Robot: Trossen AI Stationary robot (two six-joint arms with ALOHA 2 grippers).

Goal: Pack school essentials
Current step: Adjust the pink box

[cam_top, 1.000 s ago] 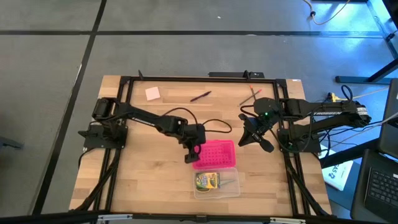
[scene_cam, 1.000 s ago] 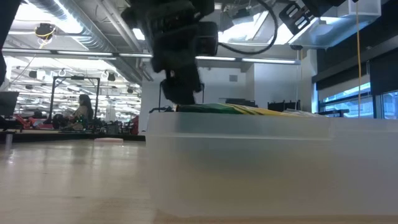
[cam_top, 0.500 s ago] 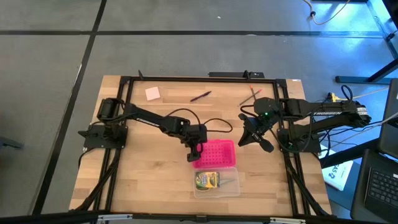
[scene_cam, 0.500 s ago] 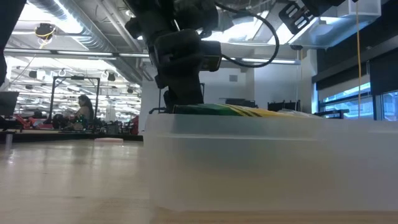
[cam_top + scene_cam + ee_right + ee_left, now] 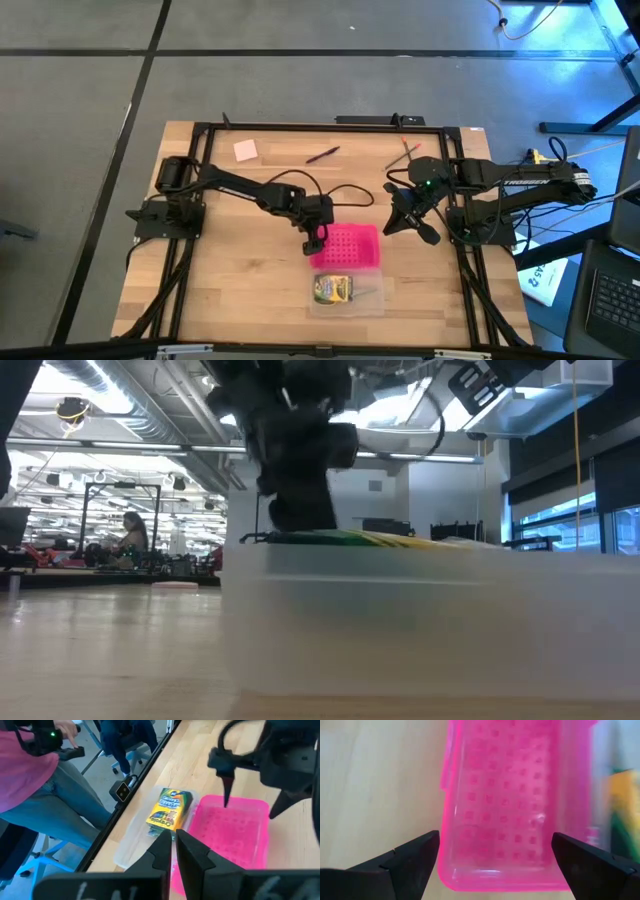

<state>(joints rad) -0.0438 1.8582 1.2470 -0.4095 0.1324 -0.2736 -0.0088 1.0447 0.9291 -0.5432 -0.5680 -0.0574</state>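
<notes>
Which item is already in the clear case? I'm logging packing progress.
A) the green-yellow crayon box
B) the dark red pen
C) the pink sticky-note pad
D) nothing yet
A: the crayon box lies inside the clear case, while the sticky-note pad and pen lie out on the table near its far edge.

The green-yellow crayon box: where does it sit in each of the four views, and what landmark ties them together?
High view: crayon box lies inside the clear case, toward the table's front edge.
Low view: a green-yellow strip above the case's near wall.
Left wrist view: a blurred green-yellow patch beyond the lid.
Right wrist view: crayon box lies beside the lid.
Shared landmark: the pink perforated lid, not clearly visible in the low view.
</notes>
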